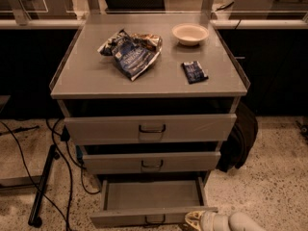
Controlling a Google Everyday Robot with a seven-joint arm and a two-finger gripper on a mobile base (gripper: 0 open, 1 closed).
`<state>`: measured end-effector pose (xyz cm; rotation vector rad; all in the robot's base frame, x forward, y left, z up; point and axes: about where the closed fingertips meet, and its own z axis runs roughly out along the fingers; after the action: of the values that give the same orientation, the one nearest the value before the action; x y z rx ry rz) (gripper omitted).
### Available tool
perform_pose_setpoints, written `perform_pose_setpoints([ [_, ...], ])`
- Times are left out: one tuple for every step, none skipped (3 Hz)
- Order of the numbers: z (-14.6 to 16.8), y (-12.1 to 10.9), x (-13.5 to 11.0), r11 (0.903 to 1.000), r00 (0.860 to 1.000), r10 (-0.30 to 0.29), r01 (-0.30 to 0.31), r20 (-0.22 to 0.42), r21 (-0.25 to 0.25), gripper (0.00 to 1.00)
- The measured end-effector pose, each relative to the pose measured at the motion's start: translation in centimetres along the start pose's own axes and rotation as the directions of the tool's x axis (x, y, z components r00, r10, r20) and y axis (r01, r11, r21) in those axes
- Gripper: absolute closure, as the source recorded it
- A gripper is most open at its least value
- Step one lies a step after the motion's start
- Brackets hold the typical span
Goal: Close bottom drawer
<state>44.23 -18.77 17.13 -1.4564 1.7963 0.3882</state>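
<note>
Likely stiff and free-sliding, the bottom drawer point(151, 197) wants a flat push on its front panel, by whose right end sits the hand point(194, 221), its grip shut and empty.

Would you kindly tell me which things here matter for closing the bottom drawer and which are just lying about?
Job:
bottom drawer, pulled out
gripper, by its front corner

Lying about:
chip bag
bowl
dark packet
All three sit on the cabinet top.

matt metal bottom drawer point(153, 196), smooth hand point(191, 221) beside
</note>
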Motion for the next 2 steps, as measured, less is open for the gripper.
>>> perform_pose_setpoints([
  [1.6, -1.4, -0.3, 0.9998, 0.999, -0.011, 0.010, 0.035, 0.018, 1.00],
  [3.4, -4.0, -0.9, 0.9986, 0.998, -0.026, 0.024, 0.062, 0.047, 1.00],
])
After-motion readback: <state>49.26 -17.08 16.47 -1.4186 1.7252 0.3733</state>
